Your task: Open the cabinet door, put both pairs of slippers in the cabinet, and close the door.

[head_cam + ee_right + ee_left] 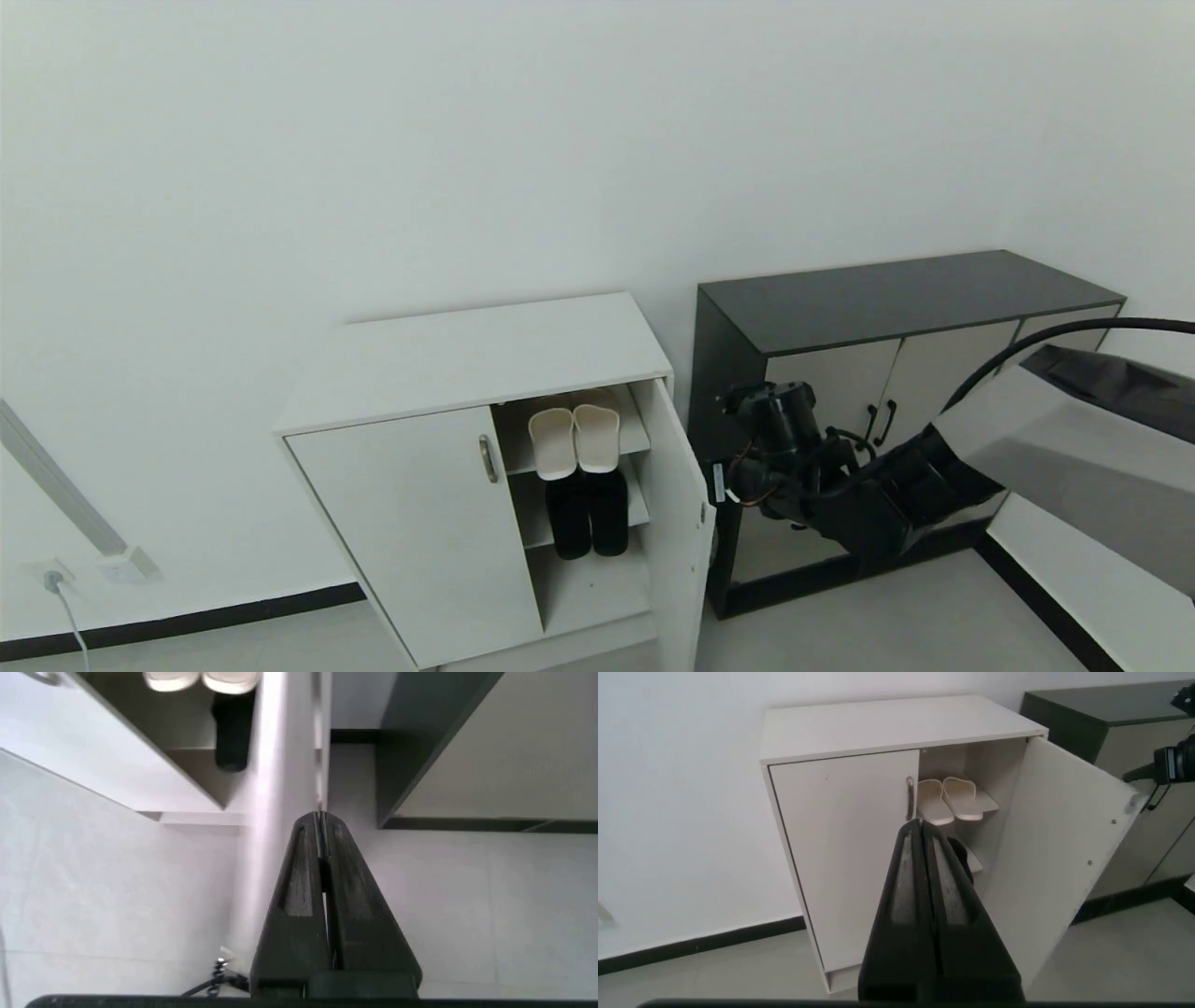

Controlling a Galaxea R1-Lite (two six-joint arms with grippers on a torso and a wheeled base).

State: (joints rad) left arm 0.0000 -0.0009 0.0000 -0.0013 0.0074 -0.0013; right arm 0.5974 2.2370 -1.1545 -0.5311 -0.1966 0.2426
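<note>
Both pairs of slippers sit inside the white cabinet [467,355] as the job nears its end: the white slippers [574,441] lie side by side on the upper shelf and the black slippers [588,513] on the shelf below, heels outward. The right-hand door [677,495] stands wide open, swung out toward the dark sideboard [896,299] next to it, while the left-hand door [411,523] is closed. By the look of it, only closing the open door is left.

The right gripper [322,821] is at that door's outer edge, on the sideboard side, jaws pressed together and holding nothing. It seems placed to push the panel home, though whether its tips actually touch the door cannot be made out. The left gripper [920,835] hangs in front of the cabinet, pointing at the gap between the doors, jaws likewise together and empty.

The toes of the black pair vanish into the shadow of the shelf, the left gripper hides most of that pair in its own wrist view, and the cabinet's base is cut off at the foot of the head view
</note>
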